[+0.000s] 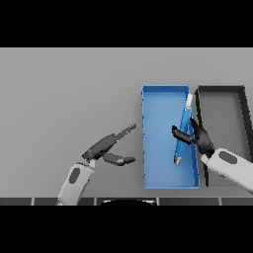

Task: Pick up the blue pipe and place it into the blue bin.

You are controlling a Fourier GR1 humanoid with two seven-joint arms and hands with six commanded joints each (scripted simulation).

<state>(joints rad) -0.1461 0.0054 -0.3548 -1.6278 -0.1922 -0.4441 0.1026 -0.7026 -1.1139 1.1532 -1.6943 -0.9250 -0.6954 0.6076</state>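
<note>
The blue pipe (183, 129), slim with a white far tip, lies lengthwise over the right half of the blue bin (157, 138). My right hand (199, 140) reaches in across the bin's right wall, thumb and fingers curled round the pipe's middle. Whether the pipe rests on the bin floor or hangs just above it, I cannot tell. My left hand (105, 147) hovers over the bare table left of the bin, fingers straight and pointing toward the bin, thumb spread, holding nothing.
A black bin (242, 106) stands directly right of the blue one, their walls nearly touching; my right forearm (231, 168) crosses its near end. Grey table (64, 94) stretches to the left and behind.
</note>
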